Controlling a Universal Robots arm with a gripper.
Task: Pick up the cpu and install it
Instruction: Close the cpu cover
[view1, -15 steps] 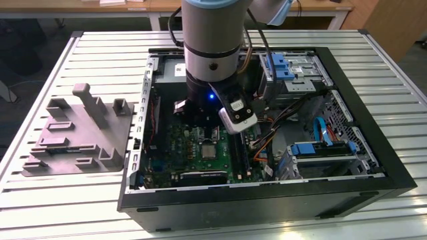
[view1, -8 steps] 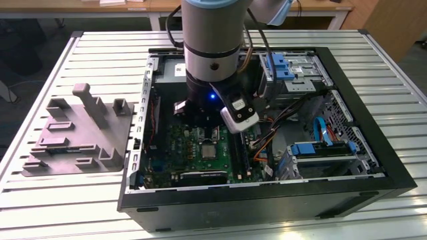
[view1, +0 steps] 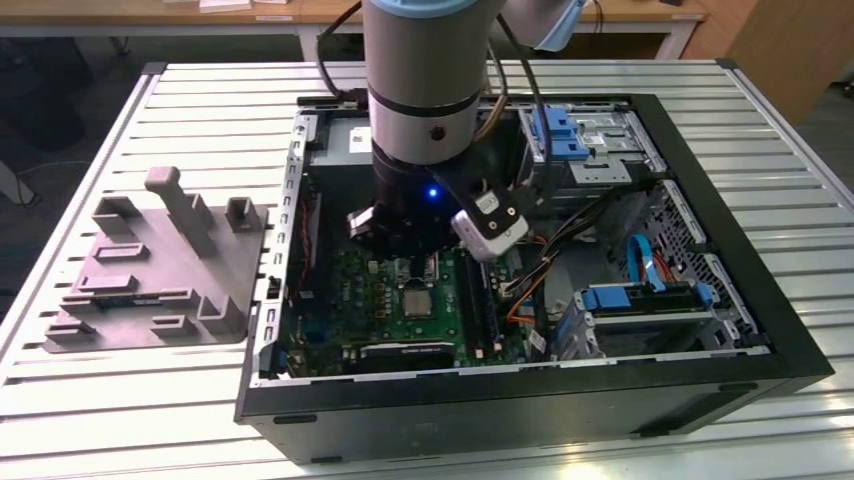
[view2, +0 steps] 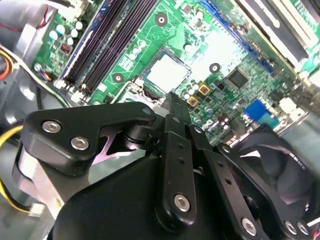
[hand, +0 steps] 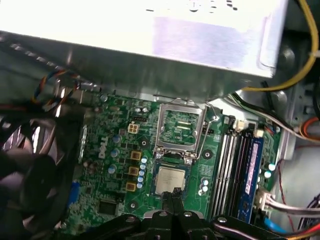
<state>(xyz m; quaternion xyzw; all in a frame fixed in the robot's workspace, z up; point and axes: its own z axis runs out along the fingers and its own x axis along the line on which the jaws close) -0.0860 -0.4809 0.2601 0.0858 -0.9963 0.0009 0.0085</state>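
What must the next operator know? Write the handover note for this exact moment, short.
Gripper: shut, holding nothing, inside the open computer case, poised over the cpu; whether it touches the cpu cannot be told.
Cpu: lying flat in its socket on the motherboard, silver top up.
Load frame: swung open beside the cpu, not over it.
Grey tray: on the table outside the case, at the exterior view's left.
Done: cpu picked up and placed in the socket.
Left: the frame is not closed over the cpu.
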